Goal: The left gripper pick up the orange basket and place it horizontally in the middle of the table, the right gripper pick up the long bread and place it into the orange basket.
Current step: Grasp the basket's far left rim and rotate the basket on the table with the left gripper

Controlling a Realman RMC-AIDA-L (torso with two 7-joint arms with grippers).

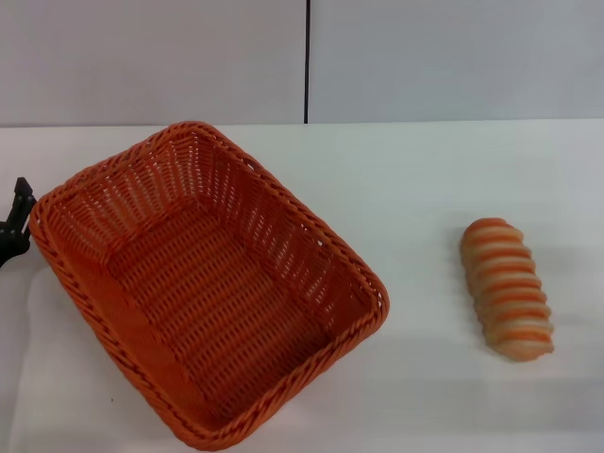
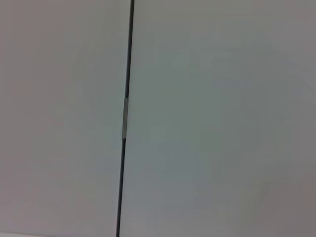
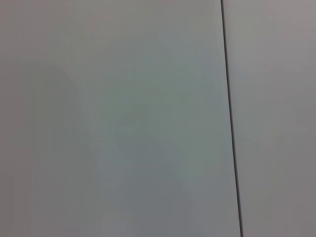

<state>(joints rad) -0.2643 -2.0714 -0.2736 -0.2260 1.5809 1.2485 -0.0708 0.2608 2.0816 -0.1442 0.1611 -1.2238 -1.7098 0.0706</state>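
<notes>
The orange basket (image 1: 208,283) lies on the left half of the white table (image 1: 425,189), turned diagonally, with nothing inside it. The long bread (image 1: 506,288), striped tan, orange and cream, rests on the table to the basket's right, well apart from it. Only a black tip of my left gripper (image 1: 16,225) shows at the far left edge of the head view, right beside the basket's left corner; whether it touches the rim I cannot tell. My right gripper is out of view. Both wrist views show only the pale wall.
A pale grey wall with a dark vertical seam (image 1: 307,61) stands behind the table. The seam (image 2: 123,118) also runs through the left wrist view, and the same seam (image 3: 231,118) through the right wrist view. White tabletop lies between basket and bread.
</notes>
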